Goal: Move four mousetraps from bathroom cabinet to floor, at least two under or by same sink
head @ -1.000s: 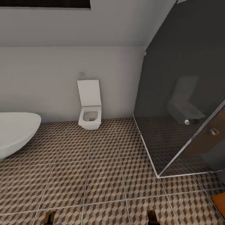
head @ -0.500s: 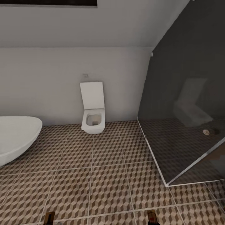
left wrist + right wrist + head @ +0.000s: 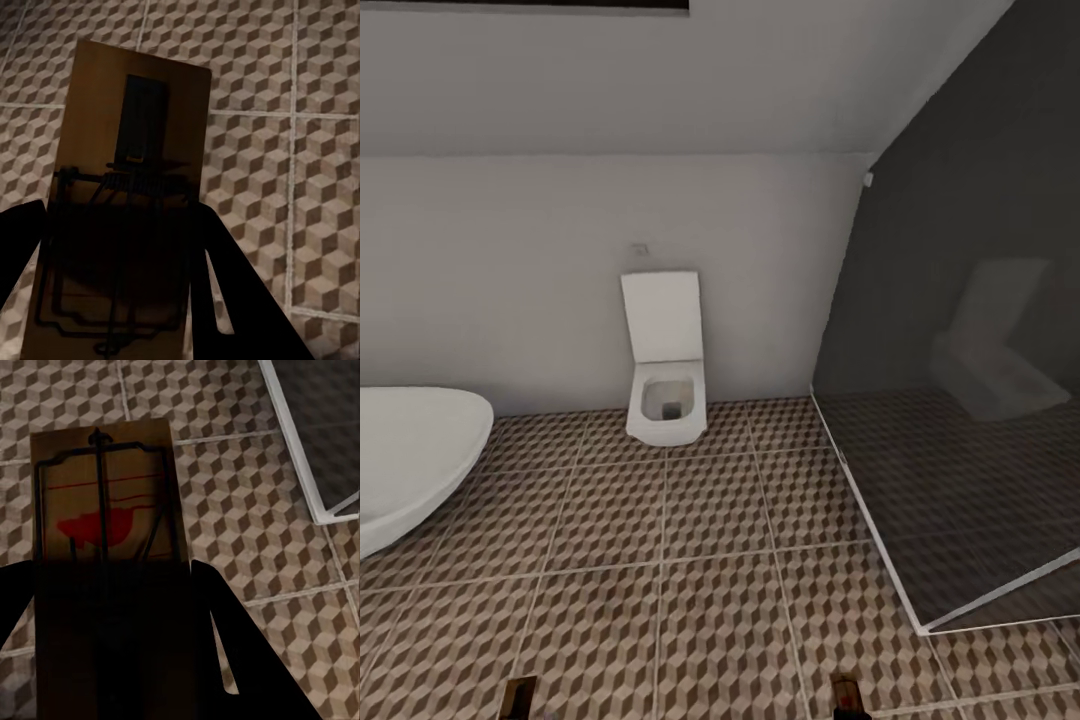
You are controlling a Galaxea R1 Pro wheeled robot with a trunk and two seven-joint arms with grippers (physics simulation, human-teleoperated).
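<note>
Mousetraps are being carried, one in each claw, clear of the bathroom floor (image 3: 690,560) while the robot is travelling. The left claw (image 3: 112,300) is clenching a mousetrap (image 3: 127,165) by its near end, dark fingers on either side, so its long axis is running straight out ahead of the fingers. The right claw (image 3: 112,660) is gripping a second mousetrap (image 3: 105,525) the same way, wire bar and red mark facing the camera. Farther ahead, a white toilet (image 3: 666,385) is standing against the wall, a bathtub (image 3: 410,450) to the left, a glass shower screen (image 3: 970,420) to the right.
</note>
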